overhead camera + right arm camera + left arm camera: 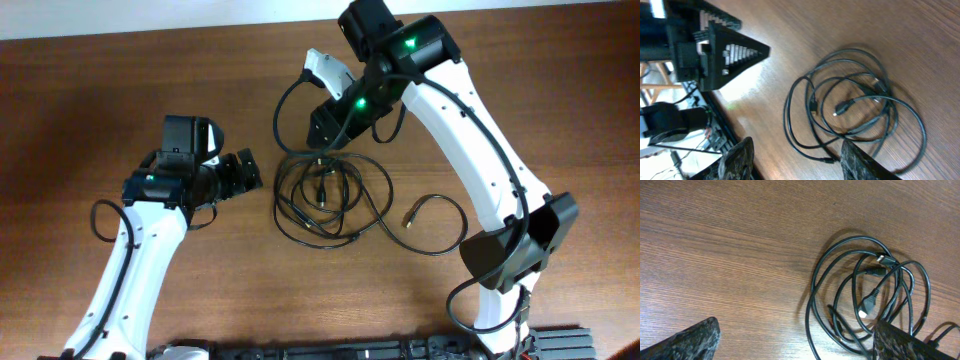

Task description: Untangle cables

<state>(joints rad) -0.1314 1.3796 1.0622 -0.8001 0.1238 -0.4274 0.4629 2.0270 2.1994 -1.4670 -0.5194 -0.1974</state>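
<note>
cables [325, 195]: one loose, overlapping coil on the middle of the table [100, 90], between the two grippers; plug ends [863, 313] sit inside the loops, and a free tail [435, 200] trails out on the right arm's side.
left gripper [243, 175]: fingers spread wide, nothing between them; just beside the coil's left edge, not touching it.
right gripper [322, 140]: fingers spread, empty; above the coil's far edge, not touching it.
step in hand: judged to be the approach for a grasp; whether one came before cannot be told.
doing it well: it should take the free tail or the outermost loop, not the crossed middle; one gripper pins the coil while the other draws a single cord out slowly, low along the wood.
risk: a pull through the centre could tighten the crossings; a thin cord may slip from the pads.
</note>
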